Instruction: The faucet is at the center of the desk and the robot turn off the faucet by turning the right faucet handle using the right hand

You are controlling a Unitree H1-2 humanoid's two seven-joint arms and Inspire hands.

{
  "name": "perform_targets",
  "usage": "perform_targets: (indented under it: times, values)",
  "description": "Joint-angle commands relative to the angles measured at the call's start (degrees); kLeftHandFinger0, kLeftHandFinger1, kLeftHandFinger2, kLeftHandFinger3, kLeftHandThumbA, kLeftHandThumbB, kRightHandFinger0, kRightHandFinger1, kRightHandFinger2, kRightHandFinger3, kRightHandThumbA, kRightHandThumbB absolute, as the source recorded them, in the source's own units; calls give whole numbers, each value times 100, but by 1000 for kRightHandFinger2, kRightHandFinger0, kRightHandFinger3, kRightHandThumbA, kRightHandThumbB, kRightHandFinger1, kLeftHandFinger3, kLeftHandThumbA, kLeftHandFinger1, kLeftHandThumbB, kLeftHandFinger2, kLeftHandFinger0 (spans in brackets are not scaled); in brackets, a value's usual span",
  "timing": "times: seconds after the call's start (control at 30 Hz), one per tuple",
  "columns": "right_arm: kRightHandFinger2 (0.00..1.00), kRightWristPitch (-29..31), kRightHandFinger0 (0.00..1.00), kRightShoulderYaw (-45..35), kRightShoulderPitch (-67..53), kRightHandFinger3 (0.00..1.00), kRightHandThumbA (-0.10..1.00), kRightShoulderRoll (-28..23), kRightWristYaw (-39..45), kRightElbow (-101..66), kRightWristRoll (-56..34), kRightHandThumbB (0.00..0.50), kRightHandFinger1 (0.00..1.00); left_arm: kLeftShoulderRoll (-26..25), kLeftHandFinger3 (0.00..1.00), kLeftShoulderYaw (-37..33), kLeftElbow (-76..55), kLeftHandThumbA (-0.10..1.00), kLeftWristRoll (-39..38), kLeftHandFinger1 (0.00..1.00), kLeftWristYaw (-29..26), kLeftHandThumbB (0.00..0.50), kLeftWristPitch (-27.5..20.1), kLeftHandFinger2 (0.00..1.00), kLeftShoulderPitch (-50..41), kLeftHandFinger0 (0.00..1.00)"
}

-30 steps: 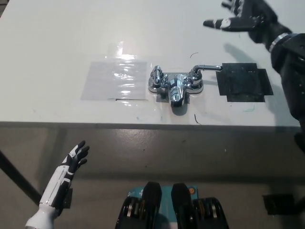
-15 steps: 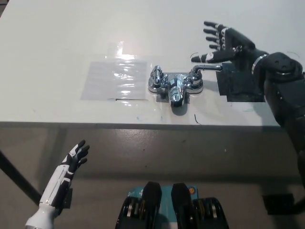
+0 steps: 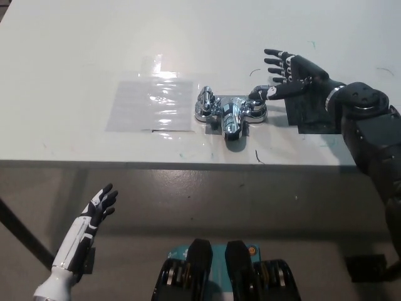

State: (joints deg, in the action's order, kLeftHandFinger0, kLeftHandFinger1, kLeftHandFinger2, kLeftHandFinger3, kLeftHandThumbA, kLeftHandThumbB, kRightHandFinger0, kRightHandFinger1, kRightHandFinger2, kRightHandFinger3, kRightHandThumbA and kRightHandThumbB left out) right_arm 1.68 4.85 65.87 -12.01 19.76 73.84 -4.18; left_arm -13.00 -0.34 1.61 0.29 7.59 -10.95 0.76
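Surface: white desk point(image 3: 75, 63), grey floor below.
Left hand point(image 3: 100, 205): white, low beside desk edge, fingers apart, empty.
Faucet point(image 3: 230, 111): chrome, mid-desk, beside clear sheet point(image 3: 151, 104).
Right hand point(image 3: 289, 75): black, fingers spread, over right faucet handle point(image 3: 257, 97); contact unclear.
Writing: none readable.

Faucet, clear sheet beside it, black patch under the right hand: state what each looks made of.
Faucet: polished chrome-look metal, mirror glints. Clear sheet: glossy plastic film, probably; wrinkled highlights, table showing through. Black patch: dull tape or mat, uncertain. The right hand partly covers it.
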Motion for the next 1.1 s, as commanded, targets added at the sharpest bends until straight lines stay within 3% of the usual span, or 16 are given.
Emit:
perform_targets:
  times: [0.0,0.07,0.17,0.37,0.67,0.9,0.97,1.07]
  values:
    - [1000,260,1000,-59,436,1000,1000,45,94,-9,46,440,1000,-87,1000,-31,-153,1000,18,1000,100,426,-167,1000,124,1000]
    - [1000,270,1000,-114,427,1000,1000,67,128,11,3,445,1000,-83,1000,-35,-159,1000,32,1000,94,422,-153,1000,126,1000]
    - [1000,323,1000,-204,397,1000,1000,124,168,15,-70,414,1000,-88,1000,-33,-176,1000,36,1000,93,410,-136,1000,128,1000]
    - [1000,213,1000,-389,329,1000,1000,204,318,24,-156,440,1000,-96,1000,-37,-140,995,52,1000,93,406,-196,1000,138,1000]
    - [1000,180,1000,-671,149,1000,1000,369,646,-238,-271,429,1000,-100,1000,-36,-150,1000,63,1000,91,420,-164,1000,145,1000]
    - [1000,73,1000,-683,-32,1000,1000,456,905,-440,-324,454,1000,-112,1000,-37,-127,995,61,1000,99,398,-225,1000,169,1000]
    - [1000,61,1000,-672,-121,1000,1000,481,1027,-556,-355,437,1000,-110,1000,-23,-145,991,30,1000,101,407,-188,1000,161,1000]
    - [1000,-56,1000,-641,-230,1000,1000,505,1115,-705,-370,449,1000,-129,1000,-22,-110,999,56,1000,99,410,-213,1000,181,1000]
